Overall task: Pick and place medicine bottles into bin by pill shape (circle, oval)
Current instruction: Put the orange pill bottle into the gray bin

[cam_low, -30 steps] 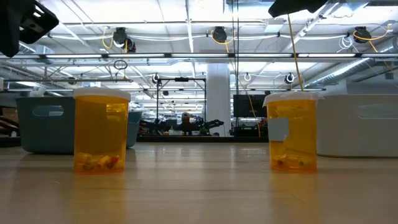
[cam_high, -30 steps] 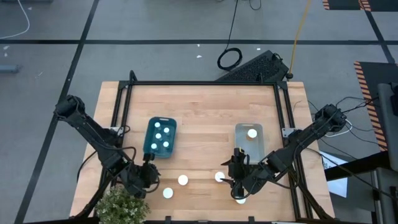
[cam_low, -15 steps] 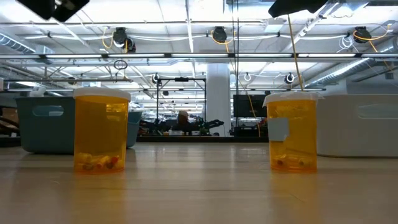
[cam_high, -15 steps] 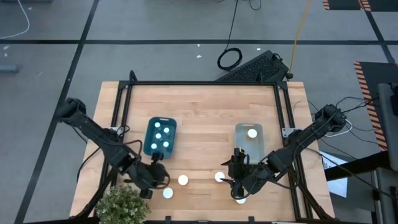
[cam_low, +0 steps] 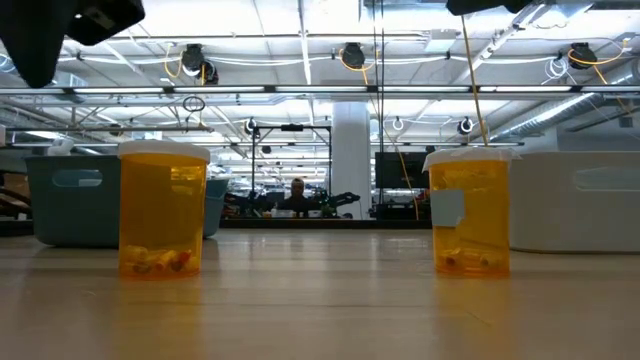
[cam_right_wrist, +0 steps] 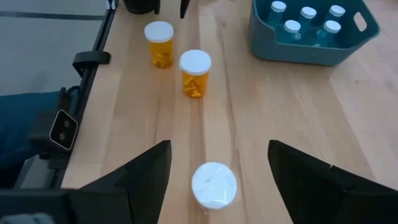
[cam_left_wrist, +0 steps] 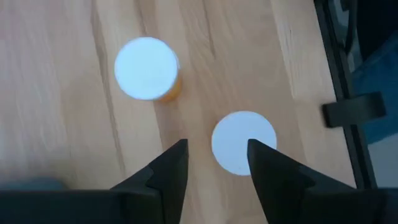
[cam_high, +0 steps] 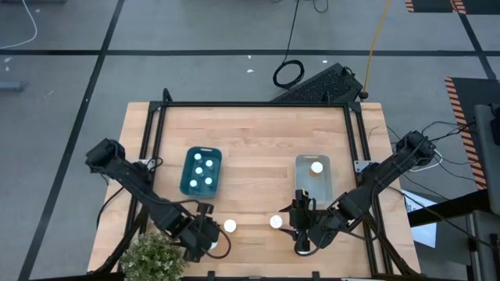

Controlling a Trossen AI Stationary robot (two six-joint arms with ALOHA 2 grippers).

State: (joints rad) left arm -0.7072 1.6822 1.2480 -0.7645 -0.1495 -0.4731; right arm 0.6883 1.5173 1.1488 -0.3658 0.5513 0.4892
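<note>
- Swung along the wood-grain counter (cam_high: 258,133)'s front edge since the earlier frame: left gripper (cam_high: 209,238), fingers (cam_left_wrist: 168,171) spread, above a white-capped amber bottle (cam_left_wrist: 244,142).
- Right gripper (cam_high: 301,242), fingers parted, over another round-capped bottle (cam_right_wrist: 213,184).
- Pills visible only from low and right wrist views.

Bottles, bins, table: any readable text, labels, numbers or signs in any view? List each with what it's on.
None can be read.
Amber bottle in the low view: a pale label patch on its side, too blurred to read.
Other amber bottle: no print visible.
White caps in the wrist views: blank.
Blue bin and clear bin: no markings visible.
Room behind the table: nothing legible.
</note>
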